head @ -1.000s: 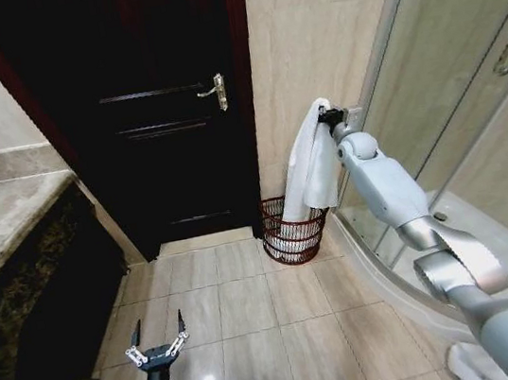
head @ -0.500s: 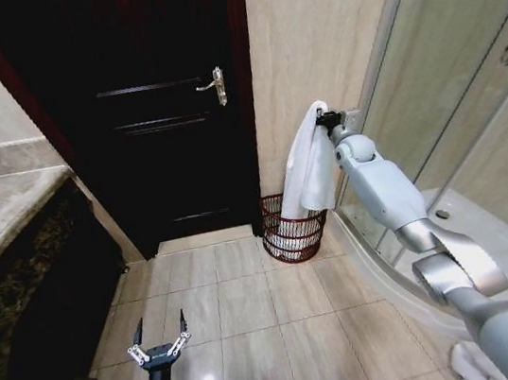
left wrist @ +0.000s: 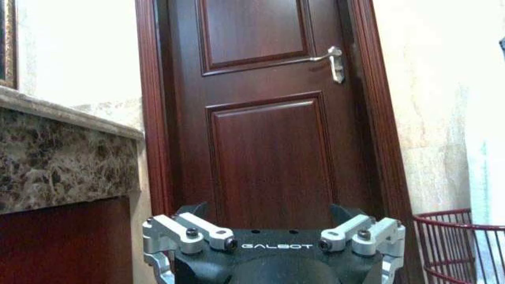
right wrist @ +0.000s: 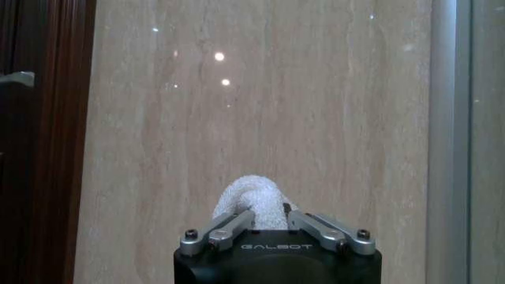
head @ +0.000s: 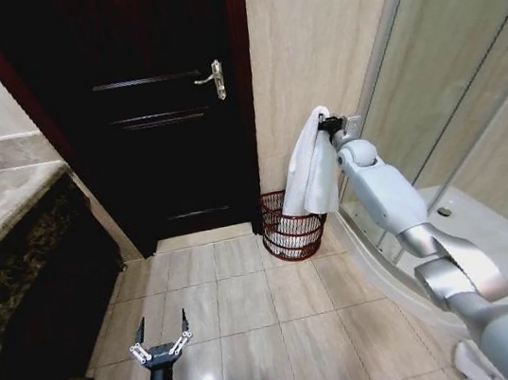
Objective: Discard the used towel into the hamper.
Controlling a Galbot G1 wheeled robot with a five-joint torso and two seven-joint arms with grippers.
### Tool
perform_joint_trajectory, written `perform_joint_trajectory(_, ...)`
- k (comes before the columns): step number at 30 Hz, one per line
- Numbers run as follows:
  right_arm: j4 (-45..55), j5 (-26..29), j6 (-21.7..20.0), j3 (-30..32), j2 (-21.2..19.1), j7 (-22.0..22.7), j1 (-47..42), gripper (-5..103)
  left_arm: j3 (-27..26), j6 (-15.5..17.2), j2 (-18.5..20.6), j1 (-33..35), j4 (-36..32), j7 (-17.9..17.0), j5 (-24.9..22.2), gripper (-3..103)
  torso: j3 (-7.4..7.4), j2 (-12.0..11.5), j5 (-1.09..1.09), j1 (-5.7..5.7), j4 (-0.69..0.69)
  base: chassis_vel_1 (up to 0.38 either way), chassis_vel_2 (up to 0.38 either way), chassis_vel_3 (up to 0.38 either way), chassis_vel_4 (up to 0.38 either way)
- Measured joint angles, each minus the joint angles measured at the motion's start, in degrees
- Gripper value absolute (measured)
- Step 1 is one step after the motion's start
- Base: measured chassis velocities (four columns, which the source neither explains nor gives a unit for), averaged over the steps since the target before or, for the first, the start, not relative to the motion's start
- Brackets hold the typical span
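1. The right gripper [head: 325,125] clenches the white towel [head: 309,165] by its top fold, letting it drape directly above the wire hamper [head: 291,226] for dropping.
2. The left gripper [head: 160,343] hangs spread, idle, over floor tiles.

One towel [head: 311,167], one hamper [head: 290,227] right under it, one door [head: 161,108] beside the hamper, two grippers: left gripper [head: 160,343], right gripper [head: 325,124].

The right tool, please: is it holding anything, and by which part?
Yes: the right tool pinches the white terry towel by a bunched top fold, the rest hanging over the red-brown wire hamper.
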Motion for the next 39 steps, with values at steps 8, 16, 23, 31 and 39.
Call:
perform_joint_trajectory(8, 1.6, 0.1, 0.0, 0.3, -0.2, 0.3, -0.8, 4, 0.1, -0.4, 0.0, 0.1, 0.0, -0.3, 0.5, 100, 0.05, 0.1, -0.01, 0.05, 0.0, -0.009, 0.013, 0.014, -0.013)
perform_joint_trajectory(16, 9.4, -0.4, 0.3, 2.4, -2.0, 1.9, -6.7, 4, 0.2, -0.7, 0.0, 0.1, -0.1, -0.3, 0.9, 100, 0.19, 0.3, -0.02, 0.17, 0.01, -0.086, 0.103, 0.09, -0.096)
perform_joint_trajectory(23, 20.3, -1.4, -1.1, 5.9, -3.4, 3.2, -18.2, 4, 0.6, -1.0, 0.0, 0.0, 0.7, -0.3, 1.2, 100, 0.26, 0.4, 0.03, 0.19, -0.02, -0.076, 0.082, 0.069, -0.068)
perform_joint_trajectory(31, 24.2, -1.8, -1.1, 8.4, -3.2, 3.7, -24.1, 4, 1.0, -1.0, 0.0, -0.3, 0.8, -0.3, 2.2, 100, 0.31, 0.5, 0.0, 0.22, 0.0, -0.064, 0.038, 0.039, -0.034)
perform_joint_trajectory(39, 25.1, -1.6, -1.0, 8.7, -3.4, 3.9, -24.4, 4, 1.1, -0.9, 0.0, -0.3, 0.5, -0.2, 2.3, 100, 0.35, 0.6, -0.01, 0.26, 0.0, -0.067, 0.068, 0.075, -0.081)
